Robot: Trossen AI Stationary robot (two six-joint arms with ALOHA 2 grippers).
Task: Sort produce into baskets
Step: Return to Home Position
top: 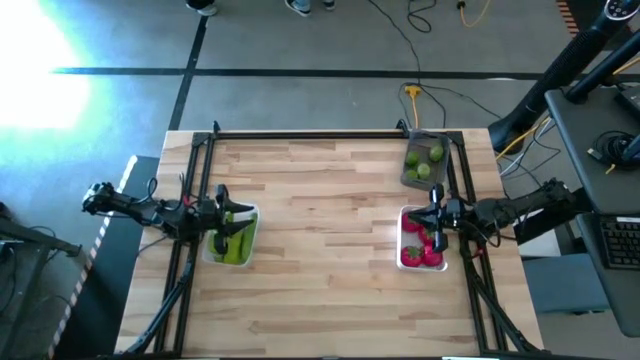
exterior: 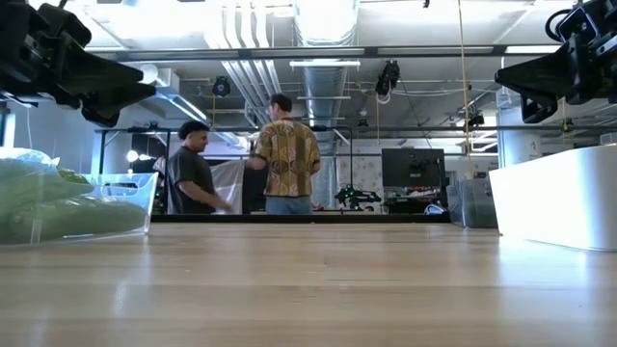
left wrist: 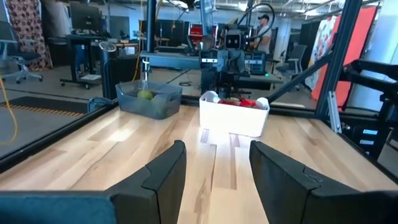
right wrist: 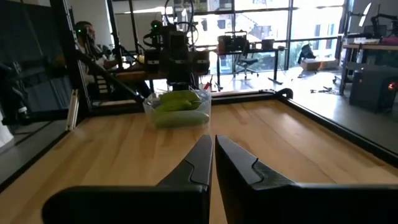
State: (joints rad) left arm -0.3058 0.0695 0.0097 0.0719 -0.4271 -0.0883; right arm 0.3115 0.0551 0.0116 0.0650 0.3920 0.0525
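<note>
I hold the left gripper (top: 222, 206) partly open over the cucumber basket (top: 254, 216) at the worktop's left edge, and the right gripper (top: 432, 221) pinched narrow and empty over the tomato basket (top: 403, 242) at the right edge.

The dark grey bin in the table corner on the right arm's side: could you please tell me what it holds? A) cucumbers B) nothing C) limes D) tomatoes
C: the dark grey bin holds small round green limes, while the tomatoes lie in the white bin under the shut right tool and the cucumbers in the clear bin under the open left tool.
</note>
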